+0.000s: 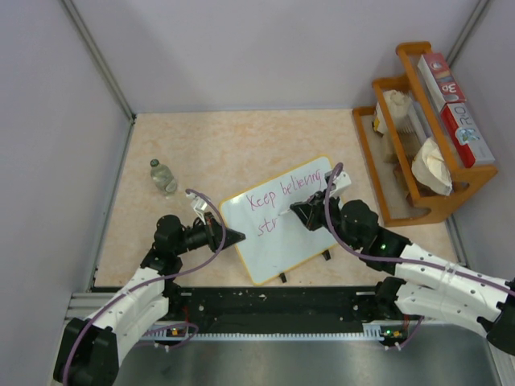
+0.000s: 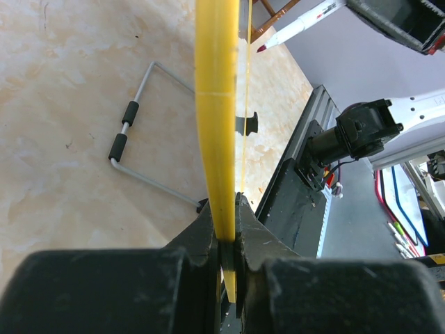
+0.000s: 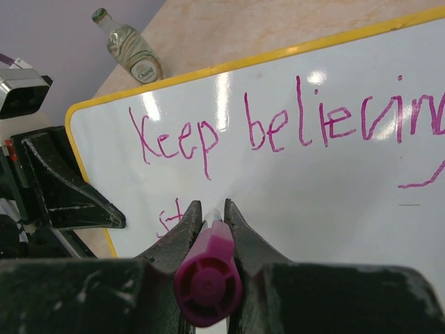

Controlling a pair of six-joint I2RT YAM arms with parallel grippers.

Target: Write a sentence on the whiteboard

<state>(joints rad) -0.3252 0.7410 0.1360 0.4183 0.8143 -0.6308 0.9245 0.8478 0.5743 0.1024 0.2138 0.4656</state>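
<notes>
Marbling in beige was seen across the table (image 1: 241, 145); at its left side a small clear bottle (image 1: 163, 177) was stood, well apart from the rest. Just right of that, the left gripper (image 2: 226, 223) was reached in from the near edge; its jaws were pressed together on the yellow rim of the whiteboard (image 1: 282, 241), the rim being seen edge-on between them in the left wrist view. A bent wire stand (image 2: 132, 146) with two black sleeves was seen beneath the board. The whiteboard was placed near the middle of the table, turned askew, with small black clips along its near edge; it was raised off the surface. The sentence (image 3: 278, 129) was written in purple-pink across the board's upper part as "Keep believing", and a second line beginning "st" was set beneath it. Over that second line the right gripper (image 3: 208, 216) was held, its jaws clamped on a marker (image 3: 207, 285) with a purple end, tip pointed towards the board. At the far right a wooden rack (image 1: 418, 205) was stocked with boxes and bags.
</notes>
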